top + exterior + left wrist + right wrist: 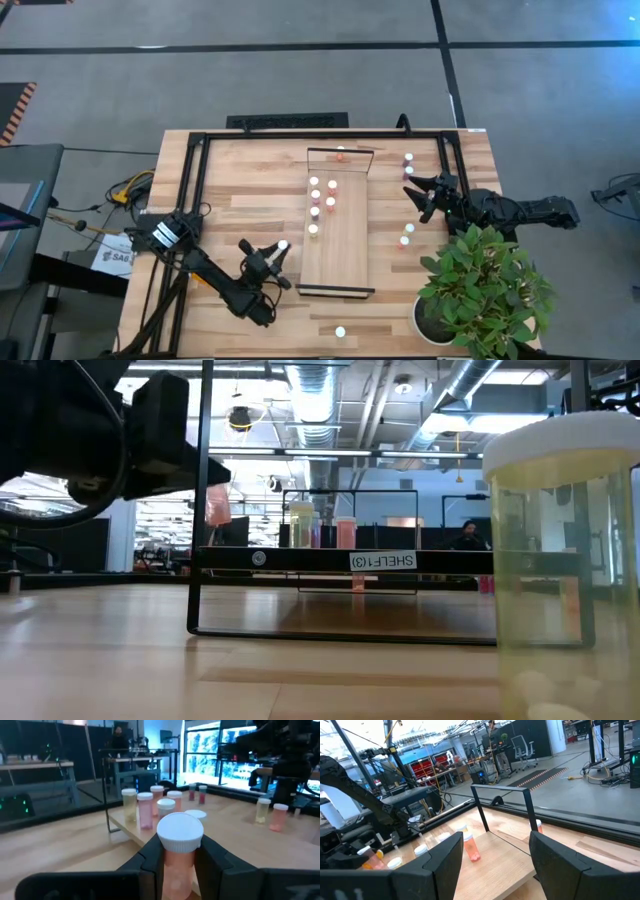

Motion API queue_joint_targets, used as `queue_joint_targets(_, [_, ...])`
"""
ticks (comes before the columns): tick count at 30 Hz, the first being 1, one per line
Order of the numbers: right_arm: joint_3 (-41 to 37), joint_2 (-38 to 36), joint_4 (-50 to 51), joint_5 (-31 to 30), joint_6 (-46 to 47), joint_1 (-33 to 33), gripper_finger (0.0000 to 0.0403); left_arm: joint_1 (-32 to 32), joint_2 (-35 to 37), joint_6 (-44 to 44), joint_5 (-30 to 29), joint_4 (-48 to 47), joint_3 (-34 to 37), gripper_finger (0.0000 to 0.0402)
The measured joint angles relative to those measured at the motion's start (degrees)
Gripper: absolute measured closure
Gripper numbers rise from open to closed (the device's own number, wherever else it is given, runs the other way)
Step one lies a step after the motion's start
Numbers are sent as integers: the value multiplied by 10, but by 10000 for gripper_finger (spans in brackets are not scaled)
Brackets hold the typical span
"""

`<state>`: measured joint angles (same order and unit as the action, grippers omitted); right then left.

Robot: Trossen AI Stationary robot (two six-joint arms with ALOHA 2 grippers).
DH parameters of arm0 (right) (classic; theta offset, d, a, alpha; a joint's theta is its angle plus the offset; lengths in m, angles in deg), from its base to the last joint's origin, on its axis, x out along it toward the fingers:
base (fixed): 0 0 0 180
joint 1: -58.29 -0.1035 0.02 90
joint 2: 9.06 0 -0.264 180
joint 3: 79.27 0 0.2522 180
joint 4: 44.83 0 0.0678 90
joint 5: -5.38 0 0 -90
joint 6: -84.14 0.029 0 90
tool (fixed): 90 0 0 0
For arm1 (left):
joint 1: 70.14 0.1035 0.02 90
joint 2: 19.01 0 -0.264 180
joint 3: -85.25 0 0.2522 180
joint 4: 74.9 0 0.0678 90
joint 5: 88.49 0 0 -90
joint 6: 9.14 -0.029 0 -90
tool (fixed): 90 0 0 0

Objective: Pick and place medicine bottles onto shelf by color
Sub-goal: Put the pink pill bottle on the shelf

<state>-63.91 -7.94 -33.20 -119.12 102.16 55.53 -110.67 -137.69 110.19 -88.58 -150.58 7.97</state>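
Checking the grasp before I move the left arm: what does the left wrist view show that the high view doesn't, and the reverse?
Only the left wrist view shows the left gripper shut on a pink bottle with a white cap, and the colours of the bottles standing on the shelf.

Only the high view shows the potted plant, a lone bottle near the table's front edge, and the right gripper open and empty.

Both show the shelf and four bottles beyond it.

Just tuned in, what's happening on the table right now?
The left gripper is shut on a pale orange medicine bottle with a white cap, just left of the shelf. Several bottles already stand on the shelf, and a few wait on the tabletop to its right. The right gripper hangs open over there, holding nothing.
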Motion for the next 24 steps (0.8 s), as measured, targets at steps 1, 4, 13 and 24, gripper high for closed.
queue_joint_targets(1, [0, 0, 0, 0, 0, 0, 152, 0, 0, -2, 0, 4, 0, 342])
queue_joint_targets(4, [0, 0, 0, 0, 0, 0, 152, -2, 0, -2, 4, 25, -2, 342])
queue_joint_targets(13, [0, 0, 0, 0, 0, 0, 152, -9, 0, -44, 30, 41, -4, 342])
queue_joint_targets(24, [0, 0, 0, 0, 0, 0, 152, 1, 1, -38, 81, 36, -36, 342])
